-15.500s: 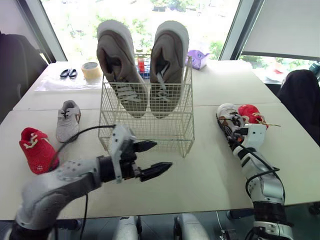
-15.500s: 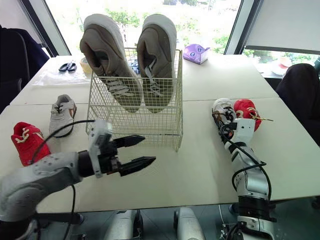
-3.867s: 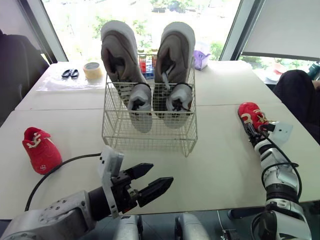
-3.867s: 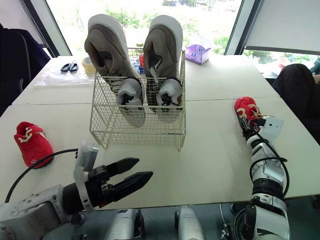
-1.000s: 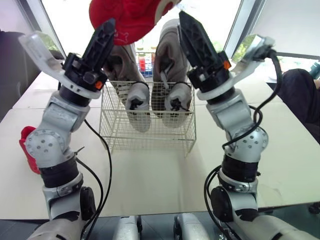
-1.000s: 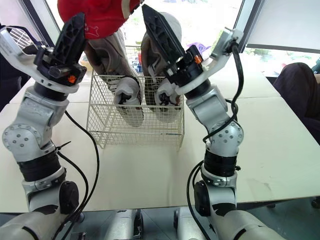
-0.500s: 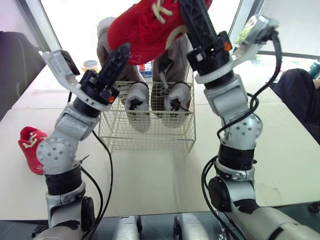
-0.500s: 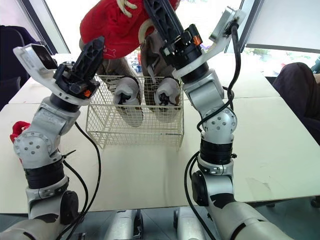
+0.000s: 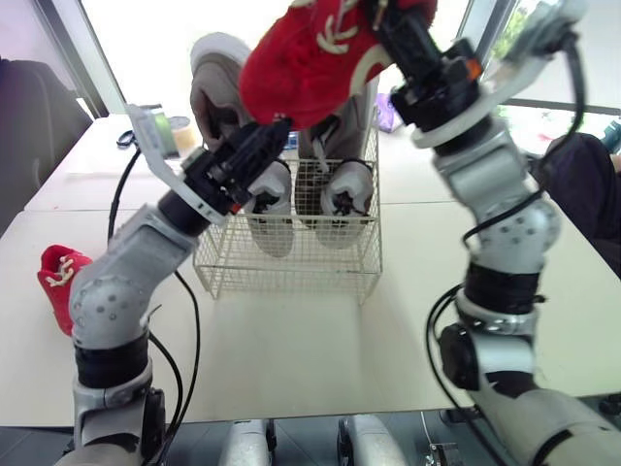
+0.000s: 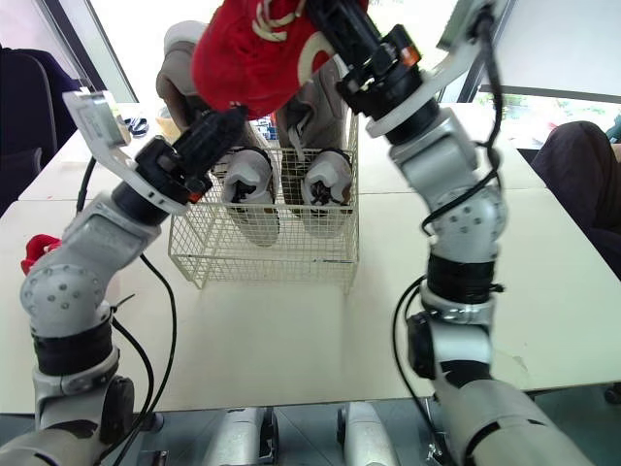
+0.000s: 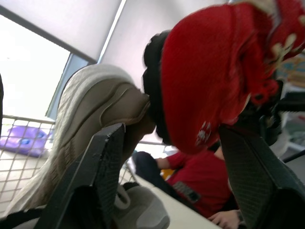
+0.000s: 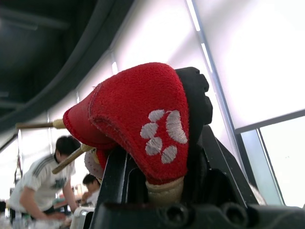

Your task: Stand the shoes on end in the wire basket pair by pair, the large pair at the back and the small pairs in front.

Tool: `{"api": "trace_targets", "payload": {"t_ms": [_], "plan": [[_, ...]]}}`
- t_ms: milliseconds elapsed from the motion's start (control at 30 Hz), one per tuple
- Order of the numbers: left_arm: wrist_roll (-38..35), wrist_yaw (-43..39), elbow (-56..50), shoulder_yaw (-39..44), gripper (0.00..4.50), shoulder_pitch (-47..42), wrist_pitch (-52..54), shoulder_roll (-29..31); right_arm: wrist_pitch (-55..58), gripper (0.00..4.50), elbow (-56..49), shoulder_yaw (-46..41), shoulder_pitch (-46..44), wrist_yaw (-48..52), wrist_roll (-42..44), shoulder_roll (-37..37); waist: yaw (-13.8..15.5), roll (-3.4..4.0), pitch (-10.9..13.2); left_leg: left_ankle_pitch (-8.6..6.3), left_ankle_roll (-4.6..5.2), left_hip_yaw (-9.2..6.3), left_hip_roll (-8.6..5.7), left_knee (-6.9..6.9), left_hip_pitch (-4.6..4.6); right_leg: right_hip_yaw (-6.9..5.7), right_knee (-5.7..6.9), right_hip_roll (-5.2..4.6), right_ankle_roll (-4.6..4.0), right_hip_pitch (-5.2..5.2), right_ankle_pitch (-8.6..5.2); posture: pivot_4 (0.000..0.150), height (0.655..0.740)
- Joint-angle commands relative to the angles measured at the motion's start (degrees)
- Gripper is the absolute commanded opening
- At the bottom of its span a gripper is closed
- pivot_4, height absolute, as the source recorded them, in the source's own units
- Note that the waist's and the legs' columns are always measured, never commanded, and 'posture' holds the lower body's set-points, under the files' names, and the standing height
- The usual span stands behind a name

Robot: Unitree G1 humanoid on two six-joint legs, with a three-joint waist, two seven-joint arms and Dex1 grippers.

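My right gripper [image 9: 390, 21] is shut on a red small shoe [image 9: 315, 60] by its heel tab [image 12: 145, 121], holding it high above the wire basket [image 9: 291, 267]. My left gripper [image 9: 275, 133] is open just below the shoe's toe, its fingers [image 11: 102, 164] apart and not touching it. A large grey-brown pair [image 9: 217, 89] stands on end at the basket's back. In front of it stands a small grey pair [image 9: 273, 199], toes down. The other red shoe [image 9: 58, 279] lies on the table at the far left.
A tape roll [image 9: 179, 124] and scissors [image 9: 124, 139] lie on the far table behind the basket, a purple object [image 9: 384, 113] to its right. Dark chairs [image 9: 27, 126] flank the table. A person in red [image 11: 193, 188] sits beyond.
My right gripper has carried the red shoe up and to the left. My left gripper has risen and stretched toward the basket, below the shoe's toe.
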Motion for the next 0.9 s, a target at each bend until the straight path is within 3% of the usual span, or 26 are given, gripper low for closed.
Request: {"api": "trace_targets", "payload": {"t_ms": [33,167,267,433,633,900], "plan": [[-3.3,7.4,-6.4,1.2,3.03,2.3,-0.6,-0.2,3.3,0.59,0.3,-1.7,-0.9,7.0,1.0,-6.4,0.0,0.01,0.0,0.0,0.0,-0.02,0.0,0.0,0.01,-0.01,0.0,0.0,0.0,0.0,0.0,0.15,0.6552],[-7.0,15.5,-14.2,1.6,3.03,10.1,-0.9,1.2,11.4,0.59,1.1,-0.6,1.3,17.7,0.1,-19.9,0.0,0.02,0.0,-0.02,0.04,0.01,0.01,-0.05,0.05,0.04,-0.01,-0.01,-0.01,0.01,0.0,0.15,0.6552],[-6.2,18.3,-16.3,1.9,3.03,14.2,-0.7,4.3,13.1,0.59,0.9,2.0,2.7,22.9,-2.2,-24.0,-0.1,0.0,0.0,-0.05,0.1,0.02,0.01,-0.06,0.1,0.05,-0.05,-0.01,-0.11,0.04,-0.06,0.15,0.6552],[-6.1,18.7,-18.0,5.4,3.03,20.2,-0.7,10.9,11.7,0.59,0.6,5.2,5.6,27.7,-7.1,-24.7,-0.1,-0.01,0.0,-0.06,0.1,0.01,0.02,-0.08,0.34,0.09,-0.06,0.06,-0.26,0.19,-0.14,0.15,0.6552],[-12.8,15.8,-21.1,10.1,3.03,33.0,-0.2,18.6,8.7,0.59,1.3,6.5,8.1,29.9,-11.9,-22.6,0.2,0.0,0.1,-0.07,0.11,0.13,0.02,-0.14,0.31,0.15,-0.13,-0.02,-0.28,0.12,-0.15,0.15,0.6552],[-14.9,5.4,-25.4,6.6,3.03,41.3,-0.8,20.7,3.2,0.59,3.3,9.0,11.7,33.6,-19.6,-21.7,0.2,0.0,0.1,-0.07,0.09,0.17,-0.03,-0.09,0.32,0.14,-0.26,-0.1,-0.4,0.18,-0.21,0.15,0.6552]]}}
